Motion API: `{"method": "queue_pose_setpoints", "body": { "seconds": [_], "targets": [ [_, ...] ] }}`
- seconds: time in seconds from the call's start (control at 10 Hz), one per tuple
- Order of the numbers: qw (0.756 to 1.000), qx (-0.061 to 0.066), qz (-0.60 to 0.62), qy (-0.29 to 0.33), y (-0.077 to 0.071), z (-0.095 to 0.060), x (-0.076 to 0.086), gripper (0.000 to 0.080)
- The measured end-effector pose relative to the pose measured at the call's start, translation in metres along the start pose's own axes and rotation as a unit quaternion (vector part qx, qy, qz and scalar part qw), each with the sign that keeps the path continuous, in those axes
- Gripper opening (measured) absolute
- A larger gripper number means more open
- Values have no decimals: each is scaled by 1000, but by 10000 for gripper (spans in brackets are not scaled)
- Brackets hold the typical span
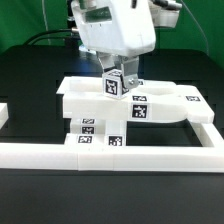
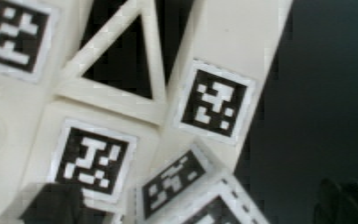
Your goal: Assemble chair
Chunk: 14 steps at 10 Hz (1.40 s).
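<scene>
The chair's white plastic parts (image 1: 105,102), marked with black-and-white tags, lie stacked together in the middle of the black table. A small tagged block (image 1: 117,84) stands upright on top of them. My gripper (image 1: 118,76) hangs directly over this block with its fingers on either side of it. In the wrist view, tagged white panels (image 2: 149,110) fill the picture, with a dark triangular opening among them. My gripper (image 2: 202,208) is open there. One dark finger (image 2: 51,205) stands far from the other, and a tagged part (image 2: 185,185) lies between them untouched.
A long white border rail (image 1: 110,156) runs along the front and turns back on the exterior view's right (image 1: 208,125). A short white piece (image 1: 4,115) shows at the exterior view's left edge. Cables hang behind the arm.
</scene>
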<state>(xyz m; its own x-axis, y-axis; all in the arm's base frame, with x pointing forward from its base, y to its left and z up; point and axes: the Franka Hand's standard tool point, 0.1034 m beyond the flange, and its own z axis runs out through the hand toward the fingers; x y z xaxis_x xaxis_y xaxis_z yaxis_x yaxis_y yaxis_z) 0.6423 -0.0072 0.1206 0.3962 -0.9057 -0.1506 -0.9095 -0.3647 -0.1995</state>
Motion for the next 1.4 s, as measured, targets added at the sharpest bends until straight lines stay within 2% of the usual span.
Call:
{"method": "queue_pose_setpoints", "body": {
  "seconds": [0.3,0.4,0.5,0.7,1.0,1.1,1.3,1.4],
  "targets": [
    [995,0,-100,1,1,0,1,649],
    [987,-14,-162,-2,3,1,0,649],
    [969,-39,-243,-8,3,0,0,649],
    [936,-72,-345,-13,0,2,-5,649],
    [892,-72,-446,-20,0,2,-4,649],
    [867,-76,-492,-22,1,1,-2,649],
    [800,-86,-594,-28,3,2,-1,649],
    [748,-96,-656,-34,6,3,2,649]
  ]
}}
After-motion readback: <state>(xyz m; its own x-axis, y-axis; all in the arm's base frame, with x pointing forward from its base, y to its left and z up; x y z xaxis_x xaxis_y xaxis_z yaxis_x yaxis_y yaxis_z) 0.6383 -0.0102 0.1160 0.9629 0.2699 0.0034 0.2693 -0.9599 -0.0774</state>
